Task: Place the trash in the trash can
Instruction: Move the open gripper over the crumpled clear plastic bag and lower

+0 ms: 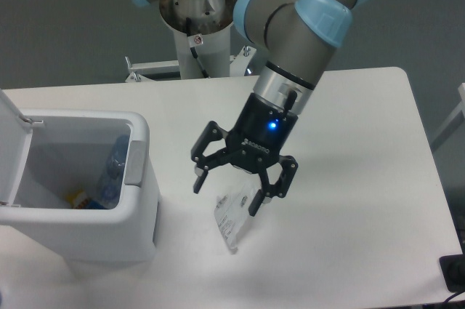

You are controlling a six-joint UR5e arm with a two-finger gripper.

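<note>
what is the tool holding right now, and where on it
Nothing. The tool is open above the wrapper on the table; the bottle lies in the trash can.

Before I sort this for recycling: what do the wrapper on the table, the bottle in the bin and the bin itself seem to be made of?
The wrapper looks like thin clear plastic film, crinkled and glossy, with dark print. The bottle appears to be clear plastic, bluish and see-through, though it is partly hidden. The bin seems to be rigid white plastic, smooth and matte with rounded moulded corners.
</note>
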